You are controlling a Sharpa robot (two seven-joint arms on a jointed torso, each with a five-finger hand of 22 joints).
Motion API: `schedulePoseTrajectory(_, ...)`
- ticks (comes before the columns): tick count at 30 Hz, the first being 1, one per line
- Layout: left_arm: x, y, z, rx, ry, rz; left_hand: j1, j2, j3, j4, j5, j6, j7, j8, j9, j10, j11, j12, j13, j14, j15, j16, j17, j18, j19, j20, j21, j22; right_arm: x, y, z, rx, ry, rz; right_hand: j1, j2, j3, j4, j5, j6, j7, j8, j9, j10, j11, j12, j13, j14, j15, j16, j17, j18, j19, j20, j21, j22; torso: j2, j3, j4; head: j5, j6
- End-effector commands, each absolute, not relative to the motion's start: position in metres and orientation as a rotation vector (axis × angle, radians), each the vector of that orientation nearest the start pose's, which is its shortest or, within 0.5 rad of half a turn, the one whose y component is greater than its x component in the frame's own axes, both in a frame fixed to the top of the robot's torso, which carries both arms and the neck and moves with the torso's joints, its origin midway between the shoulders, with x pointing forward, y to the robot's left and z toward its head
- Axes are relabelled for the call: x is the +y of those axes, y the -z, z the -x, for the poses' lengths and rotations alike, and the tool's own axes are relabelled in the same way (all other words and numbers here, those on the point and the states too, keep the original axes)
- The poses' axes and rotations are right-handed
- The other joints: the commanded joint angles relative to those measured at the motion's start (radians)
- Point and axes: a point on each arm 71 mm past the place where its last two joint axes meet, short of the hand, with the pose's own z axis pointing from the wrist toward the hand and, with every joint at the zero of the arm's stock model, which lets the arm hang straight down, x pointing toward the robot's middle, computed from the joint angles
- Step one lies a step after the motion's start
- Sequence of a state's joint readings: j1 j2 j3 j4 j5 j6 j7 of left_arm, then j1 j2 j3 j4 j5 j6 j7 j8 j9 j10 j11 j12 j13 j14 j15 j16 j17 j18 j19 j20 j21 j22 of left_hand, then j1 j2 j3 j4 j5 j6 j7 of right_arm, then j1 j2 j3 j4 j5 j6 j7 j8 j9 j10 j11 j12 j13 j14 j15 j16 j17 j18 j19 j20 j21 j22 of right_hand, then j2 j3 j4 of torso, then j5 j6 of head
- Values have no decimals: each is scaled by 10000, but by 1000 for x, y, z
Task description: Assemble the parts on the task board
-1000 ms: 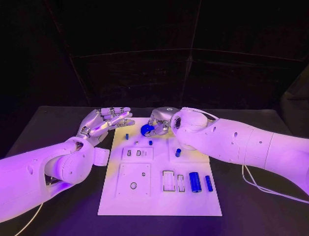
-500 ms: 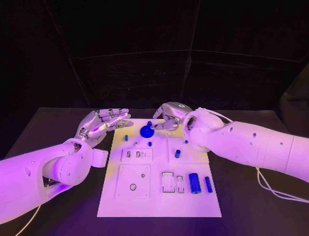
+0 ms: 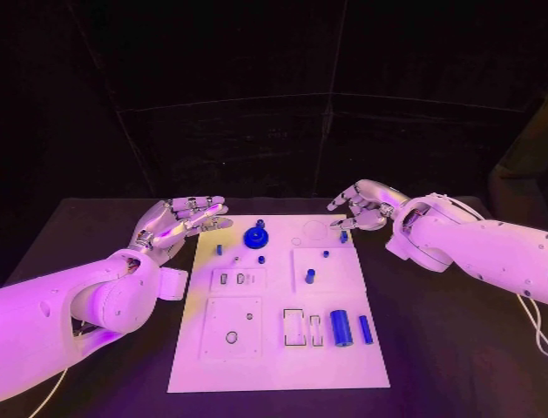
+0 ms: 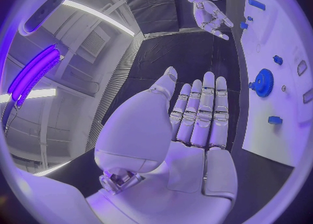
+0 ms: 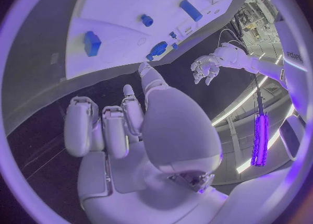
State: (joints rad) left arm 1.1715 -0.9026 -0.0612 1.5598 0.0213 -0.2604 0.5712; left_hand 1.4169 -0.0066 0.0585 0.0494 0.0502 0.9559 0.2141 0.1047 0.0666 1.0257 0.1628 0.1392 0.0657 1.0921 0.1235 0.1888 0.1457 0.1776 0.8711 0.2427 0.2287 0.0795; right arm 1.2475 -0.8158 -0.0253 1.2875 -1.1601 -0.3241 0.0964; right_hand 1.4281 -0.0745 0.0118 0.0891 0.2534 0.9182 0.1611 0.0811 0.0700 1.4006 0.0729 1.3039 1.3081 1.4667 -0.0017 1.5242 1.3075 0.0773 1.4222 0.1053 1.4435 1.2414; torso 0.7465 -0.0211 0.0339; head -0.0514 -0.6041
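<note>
Board (image 3: 280, 348) white, mid-table | blue gear (image 3: 255, 234) stands near its far edge, untouched | left hand (image 3: 179, 218) empty beside far-left corner, fingers straight and spread | right hand (image 3: 364, 206) empty off far-right corner, fingers curled inward

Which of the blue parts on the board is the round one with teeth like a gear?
The blue gear at the far end of the task board, between the two hands. It is a round, toothed disc; the other blue parts are small pegs or plain cylinders.
</note>
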Motion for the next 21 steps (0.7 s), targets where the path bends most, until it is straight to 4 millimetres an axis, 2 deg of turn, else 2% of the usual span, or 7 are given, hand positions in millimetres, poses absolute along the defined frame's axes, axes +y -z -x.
schedulePoseTrajectory(1, 227, 183, -474, 12964, 16707, 10567, -6, 128, -18, -62, -14, 54, 7, -55, -7, 55, 26, -40, -10, 47, 12, -53, 11, 78, 90, 3, -39, -8, -268, 166, -534, 16188, -7976, -1243, 114, -10, 7, -82, 2, 23, 0, -16, -15, -78, -21, -48, 16, 798, -39, 13, 1544, -119, -18, -52, -39, -7, 9, 62, -55, -47, 17)
schedulePoseTrajectory(6, 226, 184, -475, 12968, 16705, 10568, -6, 128, -18, -62, -14, 54, 7, -55, -7, 55, 26, -40, -10, 47, 12, -53, 11, 78, 90, 3, -39, -8, -280, 178, -532, 16392, -7715, -1373, 124, -4, 8, -93, 9, 17, 1, -20, -16, -92, -19, -70, -4, 797, -39, 11, 1540, -118, -21, -52, -41, -12, 7, 35, -45, -96, -6)
schedulePoseTrajectory(7, 226, 184, -475, 12968, 16703, 10569, -6, 128, -18, -62, -14, 54, 7, -55, -7, 55, 26, -40, -10, 47, 12, -53, 11, 78, 90, 3, -39, -8, -282, 180, -532, 16432, -7686, -1392, 117, 4, 5, -92, 19, 11, 4, -23, -18, -94, -17, -73, -6, 797, -38, 10, 1540, -117, -22, -51, -43, -15, 10, 44, -47, -100, -9)
schedulePoseTrajectory(8, 227, 184, -475, 12968, 16700, 10569, -6, 128, -18, -62, -14, 54, 7, -55, -7, 55, 26, -40, -10, 47, 12, -53, 11, 78, 90, 3, -39, -8, -283, 183, -532, 16476, -7665, -1410, 106, 15, 0, -90, 32, 5, 6, -27, -18, -95, -15, -75, -8, 797, -36, 11, 1543, -117, -23, -51, -44, -17, 10, 36, -38, -116, -15)
schedulePoseTrajectory(11, 227, 184, -476, 12968, 16685, 10573, -6, 128, -18, -62, -14, 54, 7, -55, -7, 55, 26, -40, -10, 47, 12, -53, 11, 78, 90, 3, -39, -8, -284, 190, -531, 16593, -7626, -1460, 66, 40, -21, -80, 77, -5, 12, -33, -19, -91, -10, -72, -3, 798, -32, 12, 1546, -118, -21, -48, -42, -12, 13, 40, -34, -137, -29)
schedulePoseTrajectory(12, 227, 184, -476, 12967, 16679, 10575, -6, 128, -18, -62, -14, 54, 7, -55, -7, 55, 26, -40, -10, 47, 12, -53, 11, 78, 90, 3, -39, -8, -284, 191, -531, 16621, -7613, -1476, 64, 41, -21, -80, 79, -5, 12, -33, -19, -91, -10, -72, -4, 798, -32, 12, 1546, -118, -21, -48, -42, -12, 8, 15, -30, -144, -45)
schedulePoseTrajectory(21, 228, 185, -477, 12957, 16634, 10584, -6, 128, -18, -62, -14, 54, 7, -55, -7, 55, 26, -40, -10, 47, 12, -53, 11, 78, 90, 3, -39, -8, -286, 200, -532, 16707, -7546, -1555, 10, 67, -49, -64, 128, -18, 18, -41, -21, -102, -4, -92, -21, 800, -27, 14, 1554, -116, -27, -45, -47, -25, 0, 4, -26, -163, -88)
